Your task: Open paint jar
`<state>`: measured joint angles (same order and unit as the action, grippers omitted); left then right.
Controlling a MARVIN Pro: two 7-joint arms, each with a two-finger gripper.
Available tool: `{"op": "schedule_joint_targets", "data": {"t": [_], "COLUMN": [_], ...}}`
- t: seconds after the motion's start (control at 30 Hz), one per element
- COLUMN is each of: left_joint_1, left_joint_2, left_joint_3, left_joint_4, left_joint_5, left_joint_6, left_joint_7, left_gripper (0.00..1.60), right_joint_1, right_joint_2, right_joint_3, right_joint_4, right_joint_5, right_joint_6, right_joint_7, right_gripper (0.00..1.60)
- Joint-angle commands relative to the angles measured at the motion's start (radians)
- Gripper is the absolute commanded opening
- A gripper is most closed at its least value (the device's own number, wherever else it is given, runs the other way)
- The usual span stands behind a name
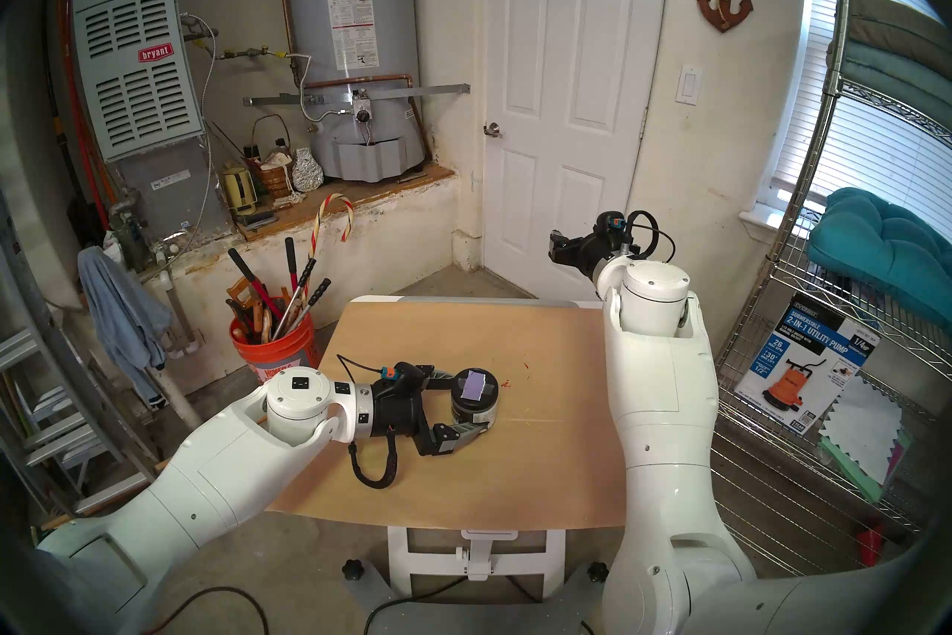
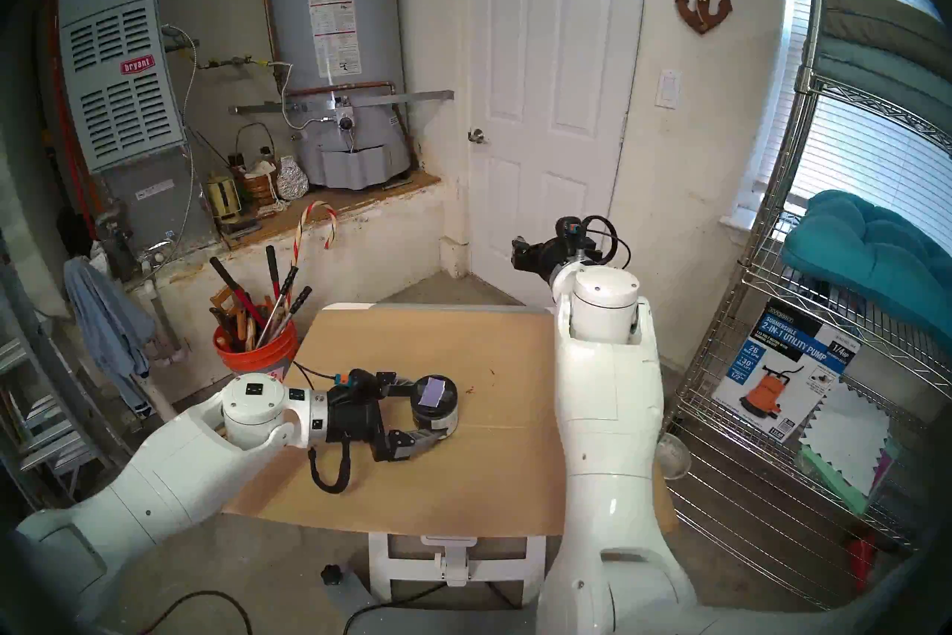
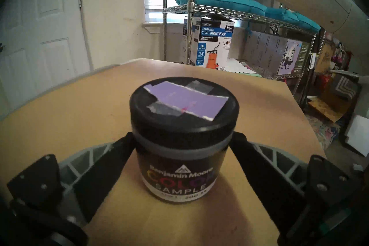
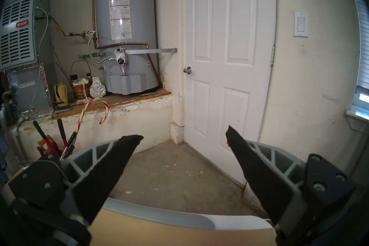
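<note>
Garage w/ tan table (image 1: 541, 412); paint jar (image 1: 474, 399) upright betw. spread left tool (image 1: 471, 404); right tool (image 4: 184, 137) spread, empty.

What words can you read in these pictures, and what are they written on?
"Benjamin Moore", "COLOR SAMPLE": paint jar label; its bottom line is too blurred.
"bryant": furnace badge.
"SUBMERSIBLE 2-IN-1 UTILITY PUMP", "1/4 HP", "26", "30'", "1/2"": pump box.
Water heater stickers and the orange bucket print: too small.

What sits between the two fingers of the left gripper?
The paint jar, lid on, stands upright on the table between the open left gripper's fingers, clearest in the left wrist view.
</note>
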<state>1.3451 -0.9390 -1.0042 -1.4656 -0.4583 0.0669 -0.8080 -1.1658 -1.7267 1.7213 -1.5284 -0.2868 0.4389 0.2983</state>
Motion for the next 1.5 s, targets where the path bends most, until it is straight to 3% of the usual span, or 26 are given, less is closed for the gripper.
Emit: {"op": "schedule_joint_targets", "data": {"t": [0.0, 0.4, 0.5, 0.57, 0.6, 0.7, 0.77, 0.93, 1.03, 1.1, 1.17, 1.23, 1.27, 1.37, 1.47], "left_joint_1": [-0.055, -0.095, -0.099, -0.099, -0.099, -0.095, -0.094, -0.091, -0.088, -0.087, -0.088, -0.088, -0.089, -0.092, -0.094], "left_joint_2": [-0.051, -0.084, -0.087, -0.088, -0.089, -0.086, -0.086, -0.080, -0.074, -0.069, -0.066, -0.064, -0.063, -0.061, -0.058], "left_joint_3": [0.003, 0.009, 0.009, 0.008, 0.007, 0.006, 0.005, 0.003, 0.001, 0.000, 0.000, -0.001, -0.001, -0.004, -0.006], "left_joint_4": [0.040, 0.097, 0.104, 0.107, 0.109, 0.112, 0.113, 0.114, 0.113, 0.113, 0.112, 0.113, 0.114, 0.118, 0.127], "left_joint_5": [0.005, 0.014, 0.012, 0.012, 0.012, 0.009, 0.009, 0.006, 0.008, 0.009, 0.013, 0.014, 0.014, 0.018, 0.018], "left_joint_6": [-0.017, -0.033, -0.033, -0.035, -0.035, -0.035, -0.034, -0.031, -0.030, -0.028, -0.026, -0.027, -0.029, -0.031, -0.035], "left_joint_7": [-0.003, -0.052, -0.062, -0.065, -0.068, -0.075, -0.078, -0.092, -0.098, -0.102, -0.103, -0.106, -0.107, -0.102, -0.107], "left_gripper": [1.60, 1.60, 1.54, 1.13, 1.00, 1.02, 0.91, 0.89, 0.73, 0.72, 0.54, 0.49, 0.30, 0.00, 0.00], "right_joint_1": [0.017, 0.017, 0.017, 0.017, 0.017, 0.017, 0.017, 0.017, 0.017, 0.017, 0.017, 0.017, 0.017, 0.017, 0.017], "right_joint_2": [0.000, 0.000, 0.000, 0.000, 0.000, 0.000, 0.000, 0.000, 0.000, 0.000, 0.000, 0.000, 0.000, 0.000, 0.000], "right_joint_3": [-0.006, -0.006, -0.006, -0.006, -0.006, -0.006, -0.006, -0.006, -0.006, -0.006, -0.006, -0.006, -0.006, -0.006, -0.006], "right_joint_4": [-0.023, -0.023, -0.023, -0.023, -0.023, -0.023, -0.024, -0.024, -0.024, -0.024, -0.024, -0.024, -0.024, -0.024, -0.024], "right_joint_5": [-0.002, -0.002, -0.002, -0.002, -0.002, -0.002, -0.002, -0.002, -0.002, -0.002, -0.002, -0.002, -0.002, -0.002, -0.002], "right_joint_6": [-0.003, -0.003, -0.003, -0.003, -0.003, -0.002, -0.002, -0.002, -0.002, -0.002, -0.002, -0.002, -0.002, -0.002, -0.002], "right_joint_7": [0.000, 0.000, 0.000, 0.000, 0.000, 0.000, 0.000, 0.000, 0.000, 0.000, 0.000, 0.000, 0.000, 0.000, 0.000], "right_gripper": [1.60, 1.60, 1.60, 1.60, 1.60, 1.60, 1.60, 1.60, 1.60, 1.60, 1.60, 1.60, 1.60, 1.60, 1.60]}}
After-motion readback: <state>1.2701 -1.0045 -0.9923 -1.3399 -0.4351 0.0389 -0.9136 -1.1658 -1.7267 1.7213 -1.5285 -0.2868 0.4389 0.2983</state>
